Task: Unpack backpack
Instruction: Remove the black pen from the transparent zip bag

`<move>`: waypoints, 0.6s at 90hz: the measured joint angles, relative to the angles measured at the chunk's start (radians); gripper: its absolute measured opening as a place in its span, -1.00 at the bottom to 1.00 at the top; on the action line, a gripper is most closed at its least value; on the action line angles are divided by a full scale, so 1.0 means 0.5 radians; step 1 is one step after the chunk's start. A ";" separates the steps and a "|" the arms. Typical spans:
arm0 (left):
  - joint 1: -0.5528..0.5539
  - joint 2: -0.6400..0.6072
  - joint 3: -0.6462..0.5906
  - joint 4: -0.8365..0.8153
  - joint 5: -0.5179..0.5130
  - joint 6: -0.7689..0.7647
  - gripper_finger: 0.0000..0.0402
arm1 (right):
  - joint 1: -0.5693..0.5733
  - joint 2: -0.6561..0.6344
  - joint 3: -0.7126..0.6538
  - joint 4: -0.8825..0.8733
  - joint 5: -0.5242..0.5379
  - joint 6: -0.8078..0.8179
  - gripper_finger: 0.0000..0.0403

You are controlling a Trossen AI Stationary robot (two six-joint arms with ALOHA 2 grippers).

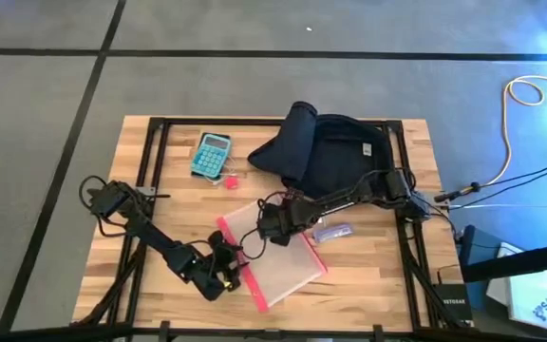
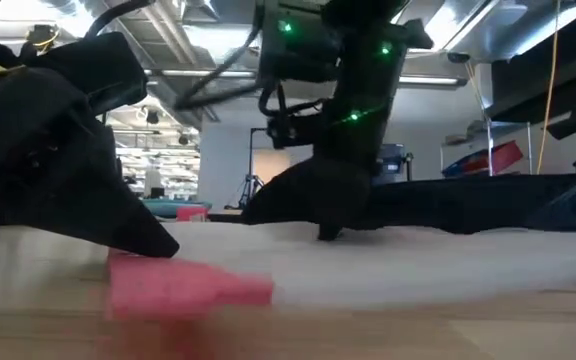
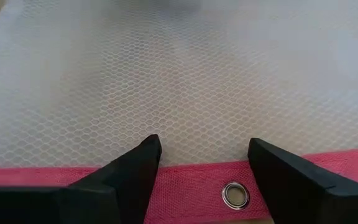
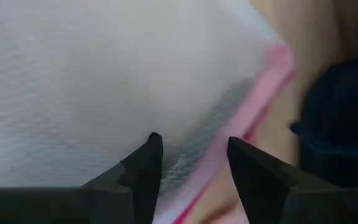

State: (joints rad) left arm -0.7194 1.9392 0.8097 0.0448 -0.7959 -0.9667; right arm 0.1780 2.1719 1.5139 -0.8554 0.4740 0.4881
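The dark navy backpack (image 1: 329,152) lies on its side at the far middle of the table. Nearer lies the clear red-edged zip pouch (image 1: 275,255), flat on the wood. My left gripper (image 3: 204,152) stands open at the pouch's near left red edge (image 3: 185,177), beside a metal eyelet (image 3: 233,194). My right gripper (image 4: 191,149) stands open over the pouch's far part, close to its pink edge (image 4: 253,99). In the low view both grippers, left (image 2: 158,245) and right (image 2: 325,235), reach down to the pouch. My left gripper comes slanting down from the table's left, with one open fingertip (image 3: 146,155) on each side of a stretch of the red edge. Whether the tips touch the pouch I cannot tell. My right gripper points down at the clear mesh (image 4: 104,93) near the far edge. Whether its tips (image 4: 151,149) touch the mesh I cannot tell.
A teal calculator (image 1: 211,155) lies at the far left, with a small pink thing (image 1: 228,180) near it. A small pale purple item (image 1: 332,232) lies right of the pouch. Bare wood shows at the near right.
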 joint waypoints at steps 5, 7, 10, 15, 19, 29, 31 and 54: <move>0.000 0.000 0.000 0.000 -0.001 0.000 0.19 | 0.001 -0.002 -0.001 -0.061 0.071 0.021 -0.18; 0.000 0.001 0.000 0.001 -0.003 0.000 0.19 | 0.002 -0.005 -0.003 -0.090 0.097 0.034 -0.18; 0.002 0.002 0.000 0.003 -0.008 0.000 0.19 | 0.002 -0.011 -0.003 -0.128 0.133 0.056 -0.18; 0.003 0.002 0.000 0.004 -0.015 -0.001 0.19 | 0.002 -0.029 -0.004 -0.207 0.203 0.099 -0.18; 0.003 0.002 0.000 -0.003 -0.013 -0.005 0.19 | 0.000 -0.049 -0.010 -0.326 0.295 0.136 -0.18; -0.005 0.000 -0.001 -0.008 -0.005 -0.006 0.19 | -0.018 -0.056 -0.015 -0.464 0.473 0.293 -0.18; -0.005 0.000 -0.001 -0.009 -0.001 -0.006 0.19 | -0.015 -0.058 -0.014 -0.529 0.507 0.337 -0.18; -0.004 -0.002 -0.001 -0.006 0.001 0.001 0.19 | -0.017 -0.084 -0.011 -0.659 0.541 0.485 -0.18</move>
State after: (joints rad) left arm -0.7212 1.9385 0.8093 0.0420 -0.7956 -0.9664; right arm 0.1693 2.1300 1.5086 -1.1850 0.7446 0.7304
